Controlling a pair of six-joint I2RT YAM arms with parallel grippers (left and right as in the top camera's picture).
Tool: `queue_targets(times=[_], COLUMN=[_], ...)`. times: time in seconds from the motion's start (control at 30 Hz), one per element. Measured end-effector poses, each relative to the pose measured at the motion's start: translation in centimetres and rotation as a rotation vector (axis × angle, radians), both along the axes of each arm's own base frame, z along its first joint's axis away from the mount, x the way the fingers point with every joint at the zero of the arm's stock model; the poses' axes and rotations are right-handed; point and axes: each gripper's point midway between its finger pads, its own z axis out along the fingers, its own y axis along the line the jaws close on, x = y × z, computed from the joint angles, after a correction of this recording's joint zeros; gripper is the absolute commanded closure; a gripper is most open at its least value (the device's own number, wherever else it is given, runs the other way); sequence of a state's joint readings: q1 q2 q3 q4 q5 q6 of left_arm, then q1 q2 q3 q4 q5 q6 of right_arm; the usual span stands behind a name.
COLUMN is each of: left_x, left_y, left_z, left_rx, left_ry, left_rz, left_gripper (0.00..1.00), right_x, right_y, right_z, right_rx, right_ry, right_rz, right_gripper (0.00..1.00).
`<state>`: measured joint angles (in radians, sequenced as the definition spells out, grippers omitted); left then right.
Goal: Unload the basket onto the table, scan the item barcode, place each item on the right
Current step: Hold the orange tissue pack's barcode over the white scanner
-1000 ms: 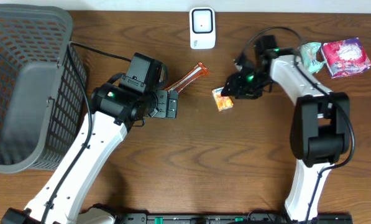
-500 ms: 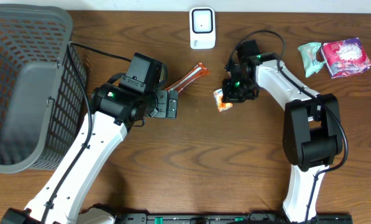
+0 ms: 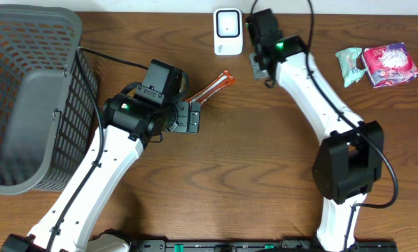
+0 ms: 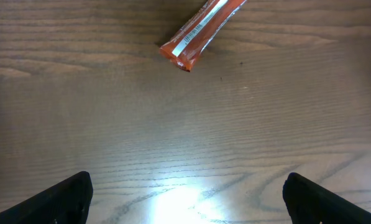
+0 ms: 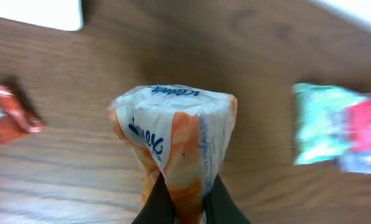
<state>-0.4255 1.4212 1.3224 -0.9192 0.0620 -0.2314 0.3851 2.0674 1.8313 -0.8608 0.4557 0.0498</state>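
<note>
At the near side of the table: bare brown wood between the two arm bases. This is the widest open room for moving.

Item, left gripper: jaws spread wide, holding nothing, hanging low over bare wood at mid-table.

Item, orange stick packet: lying flat just beyond the left gripper, untouched, with a strip of print facing up.

Item, wire basket: takes up the left side of the table. The left arm runs close beside its wall, so there is little room there.

Item, tissue pack, the task's thing: orange and white, lifted off the wood and pinched at its lower end by the right gripper, whose jaws are clamped on it. No barcode shows on the face in view.

Item, white scanner: stands at the far edge. The held pack hangs just beside it, to its right, not touching.

Items, green packet and red packet: far right corner, touching each other, well apart from the scanner.

Status, as judged: pick-up and carry are done. Turning the barcode to the scanner's face is left, and no reading can be confirmed.

Clearance: the table ends just behind the scanner, so the safe way out is back toward the near side.
</note>
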Motion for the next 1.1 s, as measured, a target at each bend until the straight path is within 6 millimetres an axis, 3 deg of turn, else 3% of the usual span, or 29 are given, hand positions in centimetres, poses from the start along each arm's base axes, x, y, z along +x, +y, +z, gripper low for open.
queue_targets(times=[0.27,0.37,0.57,0.7,0.83,0.93,1.1], left_x=[0.0,0.0,0.0,0.0,0.0,0.0,0.0], left_y=[0.0,0.0,0.0,0.0,0.0,0.0,0.0], left_z=[0.0,0.0,0.0,0.0,0.0,0.0,0.0], left_rx=[0.0,0.0,0.0,0.0,0.0,0.0,0.0], left_ry=[0.0,0.0,0.0,0.0,0.0,0.0,0.0], left_rz=[0.0,0.0,0.0,0.0,0.0,0.0,0.0], left_gripper=[0.02,0.02,0.02,0.02,0.02,0.02,0.02], right_x=[0.4,2.0,6.4,8.2,9.2,10.1,11.6], right_y=[0.6,1.8,4.3,6.8,8.7,10.0,12.0], right_z=[1.7,3.1,7.8,10.5,11.9,10.9,4.8], right_rx=[-0.185,-0.165,-0.119,-0.099,-0.096,-0.135,-0.198], right_ry=[-0.061,-0.16,-0.416,-0.53,-0.605,-0.615,-0.56], right_rz=[0.063,0.071,0.141,0.277,0.39,0.473,0.578], right_gripper=[0.99,0.99,0.99,0.99,0.99,0.99,0.99])
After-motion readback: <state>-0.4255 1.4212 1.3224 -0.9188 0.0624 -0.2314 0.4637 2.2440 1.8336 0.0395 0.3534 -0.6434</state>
